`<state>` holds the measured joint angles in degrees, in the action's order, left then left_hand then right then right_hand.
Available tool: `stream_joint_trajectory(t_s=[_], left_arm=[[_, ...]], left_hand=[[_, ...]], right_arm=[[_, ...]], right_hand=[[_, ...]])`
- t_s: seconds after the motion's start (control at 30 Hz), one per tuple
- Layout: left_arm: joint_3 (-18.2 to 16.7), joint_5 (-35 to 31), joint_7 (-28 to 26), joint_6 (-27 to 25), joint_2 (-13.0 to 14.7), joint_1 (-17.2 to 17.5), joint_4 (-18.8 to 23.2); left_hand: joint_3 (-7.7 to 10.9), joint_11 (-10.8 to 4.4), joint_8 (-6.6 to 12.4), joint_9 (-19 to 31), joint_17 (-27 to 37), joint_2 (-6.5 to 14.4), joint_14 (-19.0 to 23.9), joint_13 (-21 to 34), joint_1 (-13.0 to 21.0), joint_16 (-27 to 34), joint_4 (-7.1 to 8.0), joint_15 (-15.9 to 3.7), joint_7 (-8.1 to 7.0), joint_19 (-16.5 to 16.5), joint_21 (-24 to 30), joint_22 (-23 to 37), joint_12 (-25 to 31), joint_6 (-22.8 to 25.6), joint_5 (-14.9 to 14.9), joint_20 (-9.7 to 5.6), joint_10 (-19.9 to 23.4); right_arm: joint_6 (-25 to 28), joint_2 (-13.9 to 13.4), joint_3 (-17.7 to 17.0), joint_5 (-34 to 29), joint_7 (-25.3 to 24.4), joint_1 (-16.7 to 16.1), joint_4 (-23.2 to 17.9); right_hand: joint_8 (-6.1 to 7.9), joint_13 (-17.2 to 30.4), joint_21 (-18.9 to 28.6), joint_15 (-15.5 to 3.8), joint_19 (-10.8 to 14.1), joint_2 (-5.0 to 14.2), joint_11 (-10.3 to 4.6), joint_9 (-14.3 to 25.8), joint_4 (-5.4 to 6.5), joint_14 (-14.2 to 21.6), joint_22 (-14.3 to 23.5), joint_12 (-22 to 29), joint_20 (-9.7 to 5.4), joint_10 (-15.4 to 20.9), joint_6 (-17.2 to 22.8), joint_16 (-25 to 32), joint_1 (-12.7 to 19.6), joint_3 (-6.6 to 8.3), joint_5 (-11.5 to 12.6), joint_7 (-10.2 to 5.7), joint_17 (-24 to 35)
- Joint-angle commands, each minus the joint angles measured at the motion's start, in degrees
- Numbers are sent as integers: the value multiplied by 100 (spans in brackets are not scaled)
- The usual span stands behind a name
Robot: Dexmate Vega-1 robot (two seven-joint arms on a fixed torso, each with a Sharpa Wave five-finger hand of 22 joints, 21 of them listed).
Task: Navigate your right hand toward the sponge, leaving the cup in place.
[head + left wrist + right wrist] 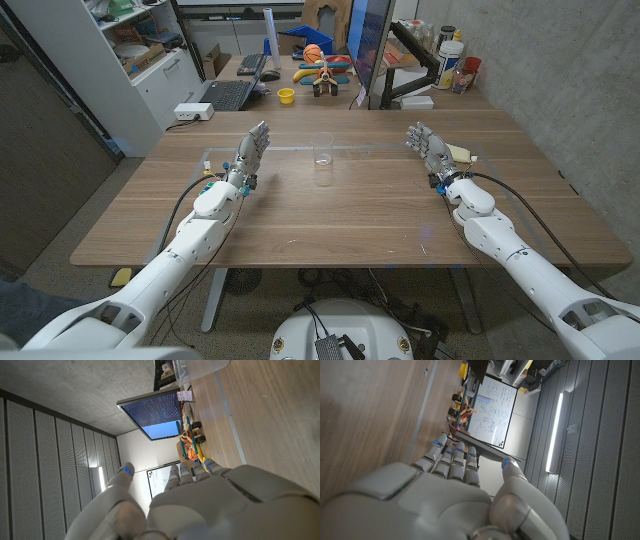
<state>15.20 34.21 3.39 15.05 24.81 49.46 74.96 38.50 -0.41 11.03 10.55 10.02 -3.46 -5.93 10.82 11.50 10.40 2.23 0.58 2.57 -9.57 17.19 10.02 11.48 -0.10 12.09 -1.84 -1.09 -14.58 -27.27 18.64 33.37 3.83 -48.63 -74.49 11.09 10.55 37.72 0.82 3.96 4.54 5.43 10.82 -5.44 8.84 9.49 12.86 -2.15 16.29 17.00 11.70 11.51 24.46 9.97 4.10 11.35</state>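
Right hand (pixel 428 146) open, fingers spread, just beside the pale yellow sponge (pixel 459 153). Left hand (pixel 252 150) open too. Clear cup (pixel 322 152) upright between them.

The head view looks down from above and behind both arms over the whole wooden table (pixel 330 215), facing the cluttered desk beyond it. The 2 wrist views sit close behind their own hands, the left hand (pixel 210 505) and the right hand (pixel 435 505), looking along the fingers with the picture turned. Both wrist views share the toys (pixel 190 445) and the monitor (pixel 150 417) seen from the head view
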Motion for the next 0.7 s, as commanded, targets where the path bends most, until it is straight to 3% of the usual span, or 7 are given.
stream_joint_trajectory(t_s=[0.03,0.3,0.7], left_arm=[[-1310,-1442,911,-630,-1097,191,78],[-1951,-2111,1343,-818,-1673,199,152],[-2441,-2645,1719,-945,-2138,163,206]], left_hand=[[33,7,37,15,25,13,-56,22,64,31,2,-2,41,-207,26,23,27,4,39,-167,-21],[27,1,37,15,25,17,-54,21,69,32,-1,-5,40,-207,14,23,26,8,34,-161,-24],[18,-2,34,16,26,25,-59,19,74,29,-5,2,45,-211,-8,24,27,9,27,-148,-22]], right_arm=[[443,947,-1173,-981,574,-170,4],[554,1412,-1688,-1496,958,-202,23],[628,1799,-2105,-1983,1277,-227,-47]], right_hand=[[21,8,16,15,58,3,5,9,-1,39,22,11,-64,62,51,33,50,21,23,6,15],[19,8,-7,6,67,8,6,9,-5,39,22,7,-61,62,50,33,50,9,20,2,13],[16,9,-40,0,85,11,-7,8,-11,47,23,2,-64,65,49,37,48,-12,17,-18,11]])
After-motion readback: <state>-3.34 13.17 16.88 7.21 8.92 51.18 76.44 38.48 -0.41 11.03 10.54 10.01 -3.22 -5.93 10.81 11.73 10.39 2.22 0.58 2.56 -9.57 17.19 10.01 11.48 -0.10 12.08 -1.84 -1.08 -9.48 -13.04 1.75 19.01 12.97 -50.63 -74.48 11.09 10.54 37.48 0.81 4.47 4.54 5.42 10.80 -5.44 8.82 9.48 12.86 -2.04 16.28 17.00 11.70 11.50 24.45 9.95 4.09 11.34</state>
